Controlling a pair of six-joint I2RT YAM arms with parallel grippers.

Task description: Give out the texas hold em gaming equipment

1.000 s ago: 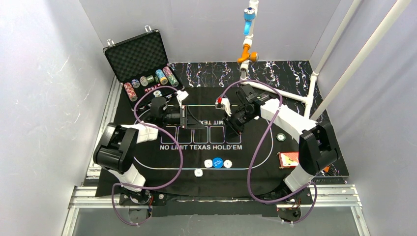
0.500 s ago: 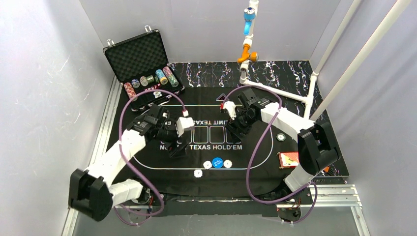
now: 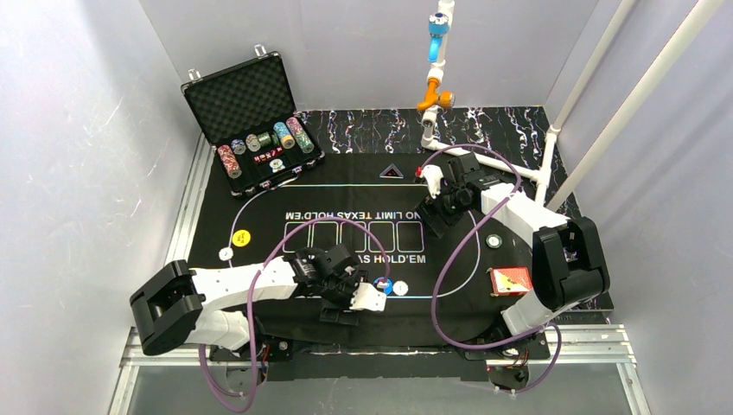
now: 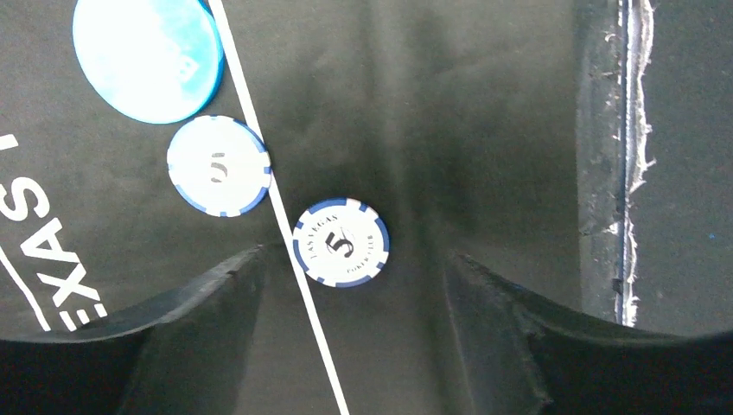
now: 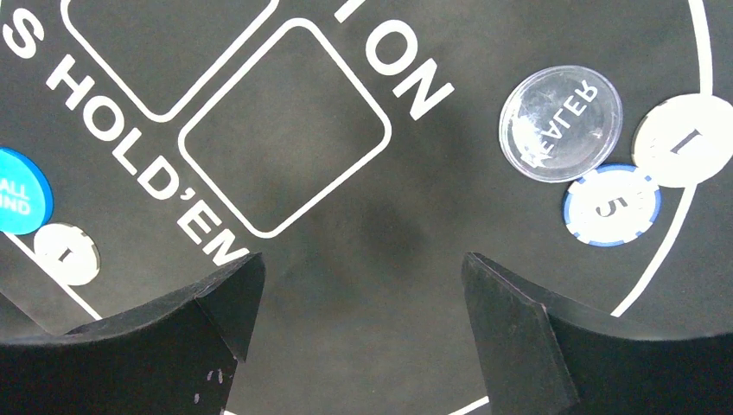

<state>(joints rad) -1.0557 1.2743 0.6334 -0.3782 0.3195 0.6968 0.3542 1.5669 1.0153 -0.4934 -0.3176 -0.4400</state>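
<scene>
My left gripper (image 3: pixel 337 307) hangs open low over the mat's near edge. Just ahead of its fingers (image 4: pixel 207 298) a white and blue "5" poker chip (image 4: pixel 341 242) lies flat on the white line, untouched. A second white chip (image 4: pixel 219 166) and the blue button (image 4: pixel 147 52) lie beyond it. My right gripper (image 3: pixel 432 223) stands open over the bare mat with nothing between its fingers (image 5: pixel 510 311). To its right lie the clear dealer button (image 5: pixel 560 124), a blue "5" chip (image 5: pixel 611 205) and a white "1" chip (image 5: pixel 683 141). The red-backed deck (image 3: pixel 508 279) rests at the mat's right edge.
The open black case (image 3: pixel 251 112) with rows of chips stands at the far left. A yellow button (image 3: pixel 242 235) and a small white one (image 3: pixel 226 253) lie on the black mat's (image 3: pixel 363 186) left side. White pipes (image 3: pixel 519 169) cross the far right. Purple cables loop over the mat.
The left arm swung from the card boxes on the mat down to its near edge, and its jaws opened. The right gripper shifted right and opened.
</scene>
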